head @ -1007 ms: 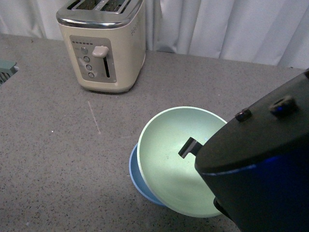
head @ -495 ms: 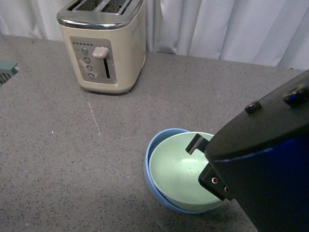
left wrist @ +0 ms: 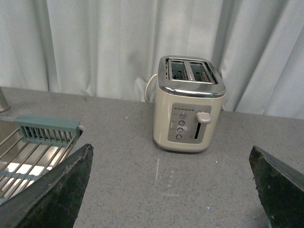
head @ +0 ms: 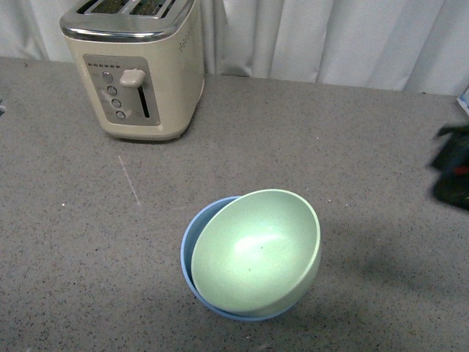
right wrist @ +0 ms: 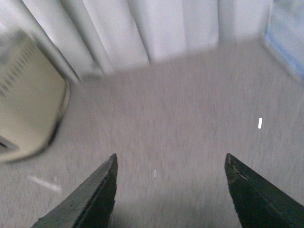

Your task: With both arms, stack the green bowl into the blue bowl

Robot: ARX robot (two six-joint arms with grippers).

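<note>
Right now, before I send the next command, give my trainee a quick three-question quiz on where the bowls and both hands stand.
1. True or false: the green bowl sits level in the blue bowl.
2. Which appliance stands behind the bowls? A kettle, B toaster, C blender.
3. Fill in: both hands, left hand and right hand, are ____ and hold nothing.

Key: 1 false, it sits tilted, its opening toward the camera in the front view. 2 B. 3 open.
</note>
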